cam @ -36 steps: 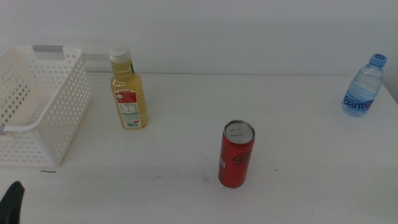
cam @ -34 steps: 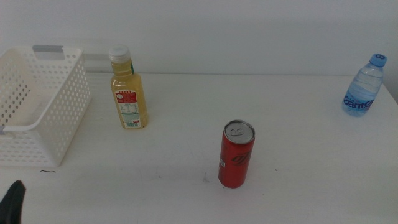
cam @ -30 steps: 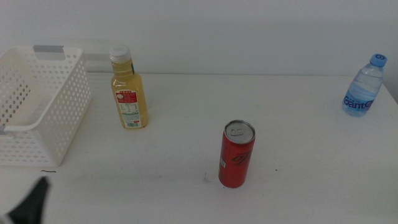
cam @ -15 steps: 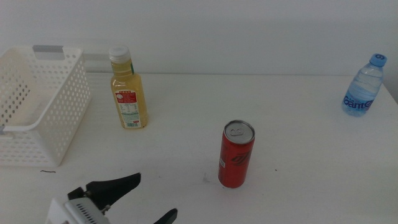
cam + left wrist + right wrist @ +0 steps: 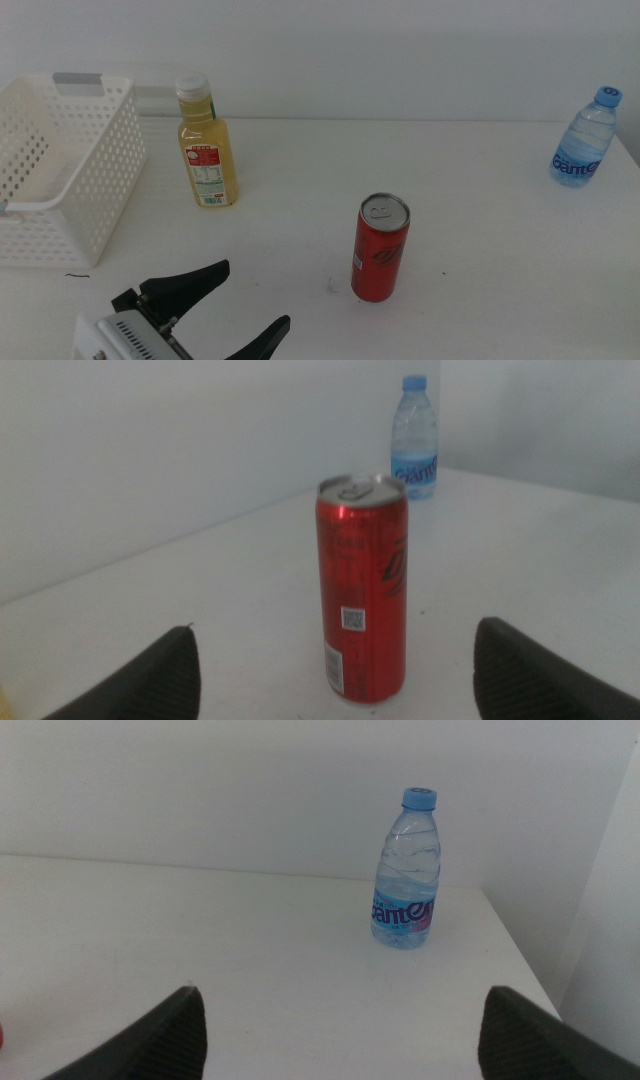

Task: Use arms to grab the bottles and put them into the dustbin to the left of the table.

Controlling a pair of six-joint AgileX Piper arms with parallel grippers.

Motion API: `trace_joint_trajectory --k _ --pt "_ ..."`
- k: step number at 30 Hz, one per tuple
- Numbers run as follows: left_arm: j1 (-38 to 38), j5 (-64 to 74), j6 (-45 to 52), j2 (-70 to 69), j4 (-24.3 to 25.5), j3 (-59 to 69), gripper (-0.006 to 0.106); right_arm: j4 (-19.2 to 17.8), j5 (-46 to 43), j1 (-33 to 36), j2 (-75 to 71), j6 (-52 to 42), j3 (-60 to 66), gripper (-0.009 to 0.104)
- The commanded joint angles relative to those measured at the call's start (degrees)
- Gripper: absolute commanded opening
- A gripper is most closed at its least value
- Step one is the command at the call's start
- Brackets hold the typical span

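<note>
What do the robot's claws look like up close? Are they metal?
The left claw has two dark, tapering, curved jaws on a white ribbed housing with a thin black cable. The material cannot be told. Of the right claw, only two dark rounded jaw tips show.

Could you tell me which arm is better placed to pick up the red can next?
Left. The left hand is open beside the red can and faces it; the right hand faces the water bottle.

Bare table [image 5: 300, 250] between left hand [image 5: 250, 300] and red can [image 5: 380, 249]
</note>
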Motion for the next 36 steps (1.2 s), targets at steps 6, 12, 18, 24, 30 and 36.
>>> trace_joint_trajectory --k 6,12,18,24,30,36 --pt "-0.48 -3.82 0.01 0.29 -0.02 0.04 0.094 -0.43 -0.32 -0.50 -0.30 -0.30 0.22 0.091" --pt "-0.48 1.19 -2.00 3.74 3.93 -3.87 0.094 -0.43 -0.32 -0.50 -0.30 -0.30 0.22 0.091" --pt "-0.48 -4.29 -5.90 17.71 4.03 -10.62 0.094 -0.43 -0.32 -0.50 -0.30 -0.30 0.22 0.091" --pt "-0.48 -4.29 -7.00 27.74 3.29 -17.54 0.094 -0.43 -0.32 -0.50 -0.30 -0.30 0.22 0.091" --pt "-0.48 -4.29 -7.60 34.45 2.54 -24.46 0.094 -0.43 -0.32 -0.50 -0.30 -0.30 0.22 0.091" --pt "-0.48 -4.29 -7.60 39.38 2.24 -29.58 0.094 -0.43 -0.32 -0.50 -0.30 -0.30 0.22 0.091"
